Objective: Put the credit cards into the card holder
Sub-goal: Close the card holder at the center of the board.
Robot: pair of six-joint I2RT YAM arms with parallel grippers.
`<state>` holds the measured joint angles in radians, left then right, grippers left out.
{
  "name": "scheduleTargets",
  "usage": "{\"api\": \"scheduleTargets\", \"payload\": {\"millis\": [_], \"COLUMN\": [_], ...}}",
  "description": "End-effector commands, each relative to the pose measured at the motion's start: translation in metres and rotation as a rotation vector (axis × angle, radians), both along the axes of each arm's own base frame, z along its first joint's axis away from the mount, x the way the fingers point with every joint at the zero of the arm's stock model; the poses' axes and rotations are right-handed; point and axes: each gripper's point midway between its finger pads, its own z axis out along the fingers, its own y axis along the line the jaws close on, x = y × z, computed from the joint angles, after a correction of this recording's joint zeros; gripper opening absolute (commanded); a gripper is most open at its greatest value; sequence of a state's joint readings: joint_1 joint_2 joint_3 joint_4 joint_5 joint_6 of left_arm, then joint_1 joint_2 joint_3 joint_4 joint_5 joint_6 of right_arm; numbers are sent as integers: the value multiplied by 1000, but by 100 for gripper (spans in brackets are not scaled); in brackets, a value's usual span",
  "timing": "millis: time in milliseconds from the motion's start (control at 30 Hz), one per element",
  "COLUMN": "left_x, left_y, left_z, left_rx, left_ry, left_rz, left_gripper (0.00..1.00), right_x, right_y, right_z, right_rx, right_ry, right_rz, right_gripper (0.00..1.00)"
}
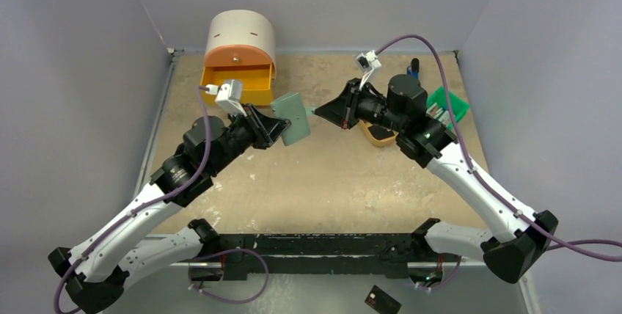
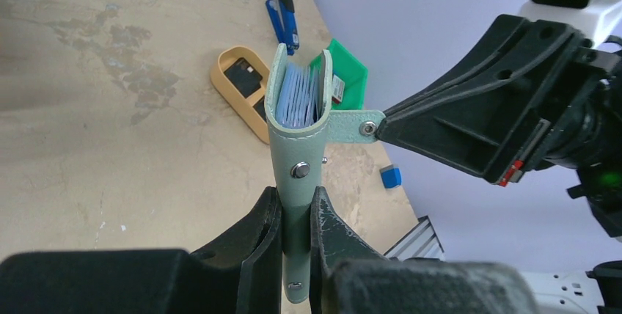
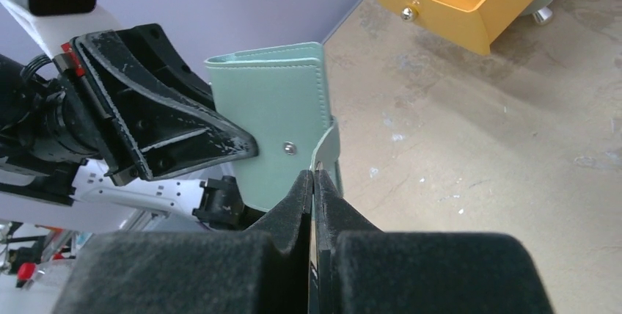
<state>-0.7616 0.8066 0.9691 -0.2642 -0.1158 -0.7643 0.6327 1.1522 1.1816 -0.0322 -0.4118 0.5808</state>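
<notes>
card holder [image 1: 293, 117] juts lengthwise from clenched left jaws; right jaws pinch its tab [image 2: 352, 125].

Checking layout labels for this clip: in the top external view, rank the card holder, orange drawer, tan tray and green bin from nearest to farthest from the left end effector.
1. card holder: clamped in the left end effector.
2. orange drawer: just behind it, to the left.
3. tan tray: to the right, partly under the right arm.
4. green bin: far right.
</notes>
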Motion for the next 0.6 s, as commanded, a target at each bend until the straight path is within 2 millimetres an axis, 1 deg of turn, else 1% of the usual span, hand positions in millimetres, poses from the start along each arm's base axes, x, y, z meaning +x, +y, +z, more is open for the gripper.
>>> {"api": "scheduleTargets", "payload": {"millis": [0,133,567], "left_x": [11,14,19], "left_y": [-3,-9,-19], "left_z": [22,26,30], "left_rx": [-14,-30,-30], "left_ry": [-56,-61,-59], "left_rz": [27,15,-6], "left_gripper": [0,0,0], "right_x": [-4,-4,3], "right_y": [-2,3,19], "right_z": [24,23,-1], "right_rx": [-12,-21,-110], "right_ry": [-89,-86,-18], "right_rz": [32,62,111], "right_gripper": [0,0,0]}}
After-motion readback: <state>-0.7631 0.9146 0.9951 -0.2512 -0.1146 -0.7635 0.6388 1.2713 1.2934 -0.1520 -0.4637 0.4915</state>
